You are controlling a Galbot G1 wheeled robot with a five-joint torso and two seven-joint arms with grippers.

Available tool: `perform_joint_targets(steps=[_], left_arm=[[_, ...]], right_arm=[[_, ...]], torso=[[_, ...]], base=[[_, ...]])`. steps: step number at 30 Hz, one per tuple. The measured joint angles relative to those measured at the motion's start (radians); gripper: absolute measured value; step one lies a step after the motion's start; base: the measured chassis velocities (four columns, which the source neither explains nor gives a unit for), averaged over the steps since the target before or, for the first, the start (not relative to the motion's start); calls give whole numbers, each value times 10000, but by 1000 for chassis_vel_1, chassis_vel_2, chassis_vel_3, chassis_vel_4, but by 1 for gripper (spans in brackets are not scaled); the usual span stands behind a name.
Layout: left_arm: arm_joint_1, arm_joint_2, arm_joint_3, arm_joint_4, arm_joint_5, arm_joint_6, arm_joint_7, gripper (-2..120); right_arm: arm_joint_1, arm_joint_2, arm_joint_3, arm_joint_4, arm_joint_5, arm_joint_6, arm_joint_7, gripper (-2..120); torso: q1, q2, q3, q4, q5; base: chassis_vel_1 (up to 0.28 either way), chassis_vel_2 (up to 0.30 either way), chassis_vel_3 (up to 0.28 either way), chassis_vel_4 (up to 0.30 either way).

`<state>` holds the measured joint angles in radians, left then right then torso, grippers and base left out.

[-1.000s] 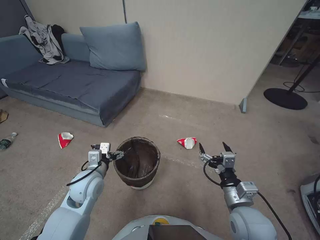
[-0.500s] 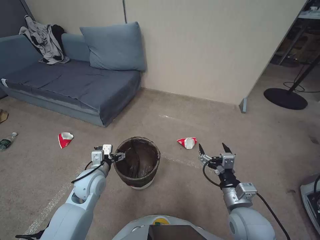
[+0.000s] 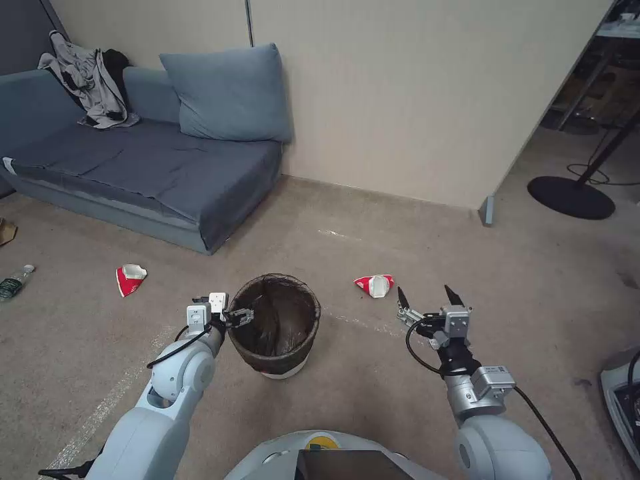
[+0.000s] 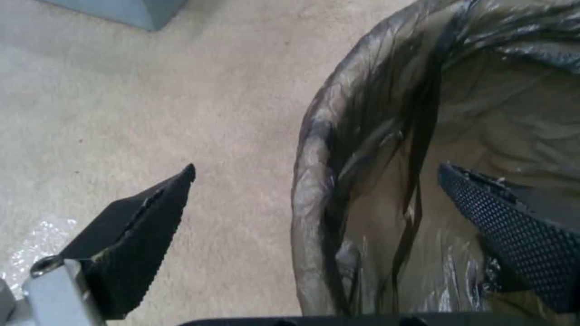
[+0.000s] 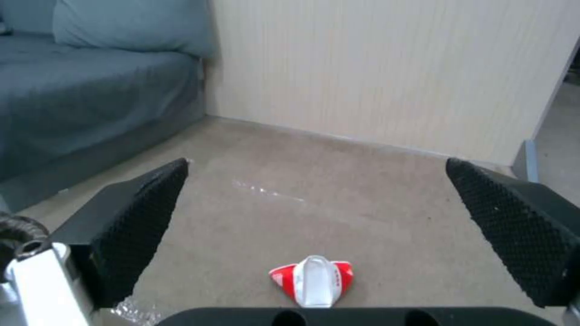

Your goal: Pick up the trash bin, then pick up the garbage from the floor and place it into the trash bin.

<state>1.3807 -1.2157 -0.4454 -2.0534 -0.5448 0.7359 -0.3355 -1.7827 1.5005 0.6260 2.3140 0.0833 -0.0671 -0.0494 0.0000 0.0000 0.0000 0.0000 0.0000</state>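
1. Left hand (image 3: 240, 313) spread wide, straddling the left rim of the small round white plastic trash bin with dark bag liner (image 3: 275, 325): one finger inside, one outside, set for a rim pinch.
2. Bin stands on the carpet floor (image 3: 373, 373), centre, near the robot.
3. Right hand (image 3: 427, 297) spread, empty, aimed at the crushed red-and-white paper cup (image 3: 374, 285) just right of the bin.

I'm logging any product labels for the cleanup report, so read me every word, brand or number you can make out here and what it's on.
No text here can be read.
Crushed red-and-white paper cup by the right hand: markings too small to read.
Second crushed paper cup: no legible print.
Plastic bottle: green label too small to read.
Trash bin at the left hand: no label visible.
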Motion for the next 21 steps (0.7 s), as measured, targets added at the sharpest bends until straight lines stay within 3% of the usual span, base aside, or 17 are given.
perform_joint_targets(steps=[13,20,21], left_arm=[[-18,-137,97,233,-11,-4,3,97],[-35,-154,105,348,-14,-5,-1,83],[-35,-163,106,370,-14,-5,-3,76]], right_arm=[[47,7,-4,-102,0,32,-1,100],[58,14,-5,-158,2,70,-1,100],[61,20,-5,-168,2,76,-1,100]], torso=[[0,0,0,0,0],[0,0,0,0,0],[0,1,0,0,0]], base=[[0,0,0,0],[0,0,0,0],[0,0,0,0]])
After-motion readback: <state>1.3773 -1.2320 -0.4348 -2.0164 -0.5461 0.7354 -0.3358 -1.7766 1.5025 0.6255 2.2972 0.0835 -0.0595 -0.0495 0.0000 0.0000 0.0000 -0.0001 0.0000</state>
